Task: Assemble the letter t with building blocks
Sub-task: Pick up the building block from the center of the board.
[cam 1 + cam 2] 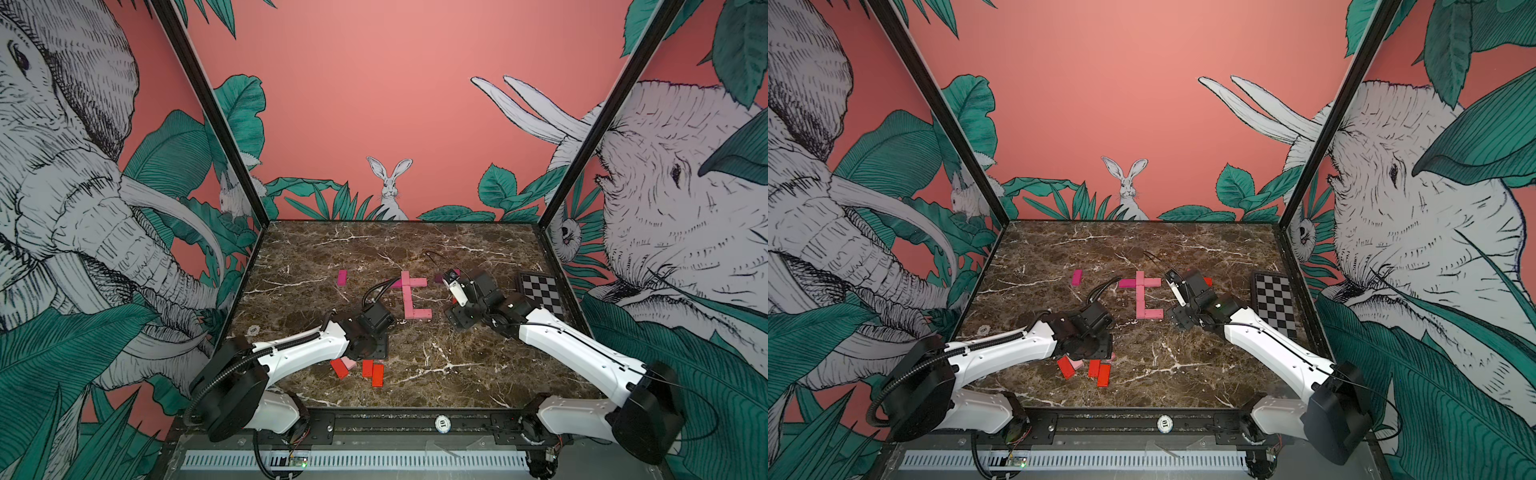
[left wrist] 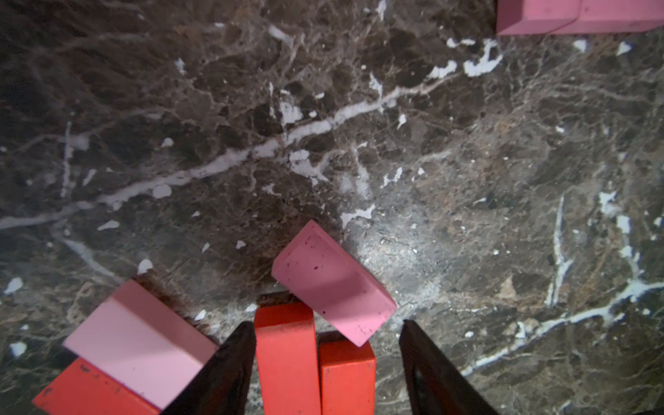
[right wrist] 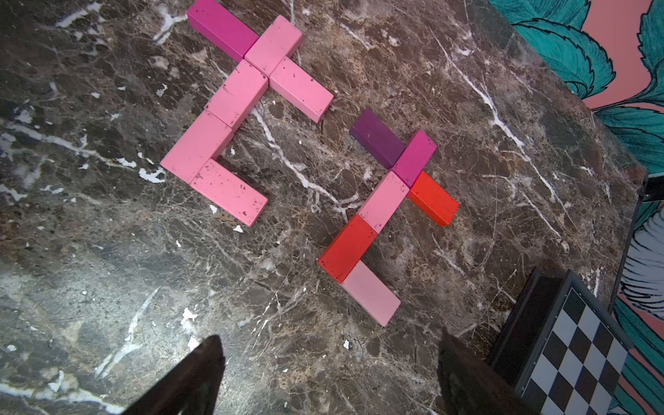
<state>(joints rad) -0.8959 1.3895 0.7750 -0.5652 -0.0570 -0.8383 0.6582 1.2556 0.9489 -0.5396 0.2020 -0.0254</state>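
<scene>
Two red building blocks (image 2: pixel 287 355) lie side by side between the fingers of my left gripper (image 2: pixel 325 337), which is open. One finger (image 2: pixel 233 363) is close to the nearer red block; the opposite finger stands apart from the second one (image 2: pixel 346 377). A pink block (image 2: pixel 334 284) rests tilted across their far ends. Beside them a pale pink block (image 2: pixel 140 341) lies on another red one (image 2: pixel 90 391). A pink t (image 1: pixel 409 297) sits mid-table. A mixed-colour t (image 3: pixel 384 201) lies next to it. My right gripper (image 3: pixel 330 366) hangs open over bare marble near that t's foot.
A black-and-white checkerboard plate (image 1: pixel 540 291) lies at the right edge, close to the right arm. One magenta block (image 1: pixel 341 277) sits alone left of the pink t. In both top views the right arm hides most of the mixed-colour t.
</scene>
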